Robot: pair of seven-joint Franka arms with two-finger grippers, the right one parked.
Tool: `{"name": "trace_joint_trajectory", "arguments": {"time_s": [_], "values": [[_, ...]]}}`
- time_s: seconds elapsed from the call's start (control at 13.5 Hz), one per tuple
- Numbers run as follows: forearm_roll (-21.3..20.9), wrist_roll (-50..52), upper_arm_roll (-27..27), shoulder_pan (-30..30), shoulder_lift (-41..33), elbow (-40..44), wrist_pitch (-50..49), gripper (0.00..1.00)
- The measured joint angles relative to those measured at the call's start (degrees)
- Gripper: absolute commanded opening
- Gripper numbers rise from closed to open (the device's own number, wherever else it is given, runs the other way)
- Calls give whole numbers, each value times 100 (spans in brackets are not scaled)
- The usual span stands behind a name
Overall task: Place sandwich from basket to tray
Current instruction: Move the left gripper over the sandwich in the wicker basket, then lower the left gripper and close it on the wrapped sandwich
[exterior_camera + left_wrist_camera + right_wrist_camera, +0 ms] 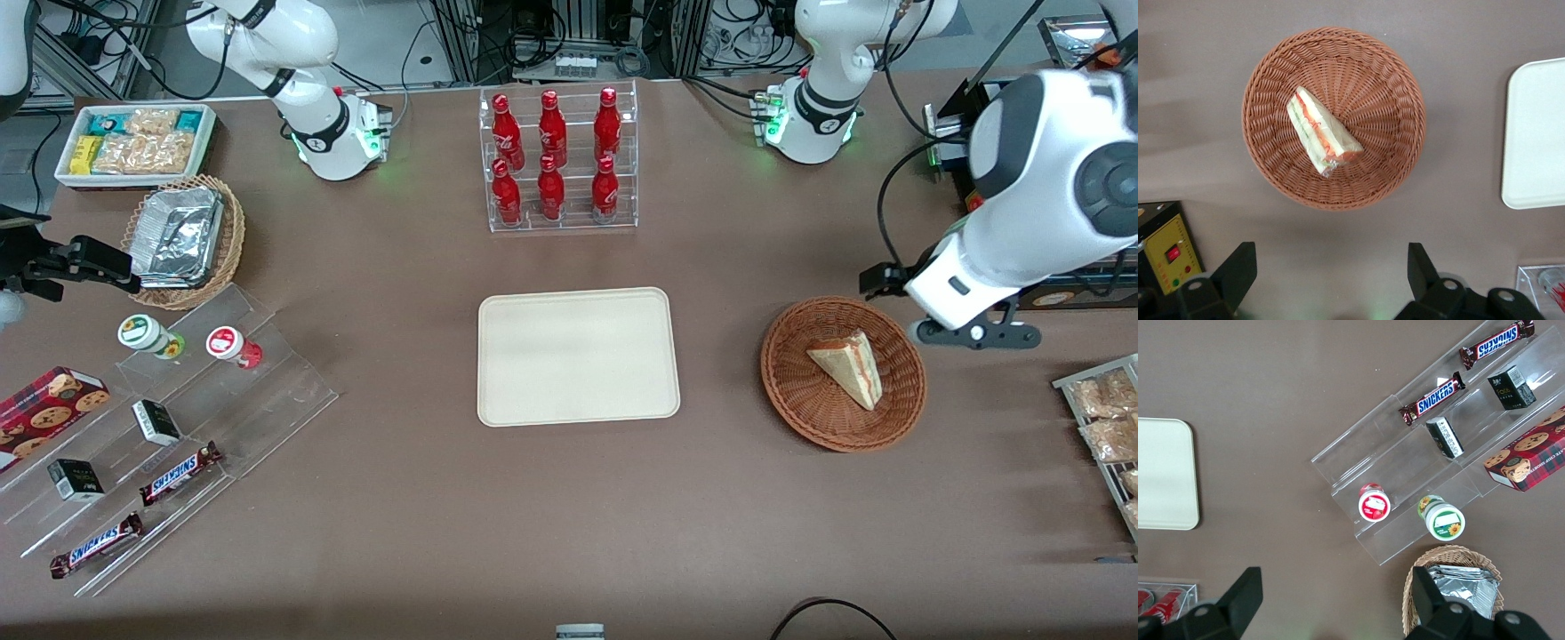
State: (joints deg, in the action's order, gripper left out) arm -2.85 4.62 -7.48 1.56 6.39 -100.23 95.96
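On the brown tabletop (400,498), the sandwich (1322,131) lies in the basket (1395,87) beside the bare tray (578,356), its long axis slanting across the gap of the open, empty pincer (1331,273) hovering nearby.

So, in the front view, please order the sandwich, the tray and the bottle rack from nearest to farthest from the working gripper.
The gripper hangs beside the basket.
1. Sandwich, in the basket.
2. Tray, mid-table.
3. Bottle rack, farther from the camera.
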Motion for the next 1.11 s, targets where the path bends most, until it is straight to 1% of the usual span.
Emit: {"name": "trace_joint_trajectory", "arguments": {"time_s": [0.22,0.45,0.59,0.67,0.89,1.11], "values": [[-4,28,41,-39,13,-568,702,100],[-5,217,82,-51,22,-1289,1658,100],[-5,343,172,-54,33,-1624,2041,100],[-4,580,217,-60,45,-1707,2122,100],[-10,1854,242,-57,117,-1781,2241,100],[-15,2940,242,-52,173,-1988,2811,100]]}}
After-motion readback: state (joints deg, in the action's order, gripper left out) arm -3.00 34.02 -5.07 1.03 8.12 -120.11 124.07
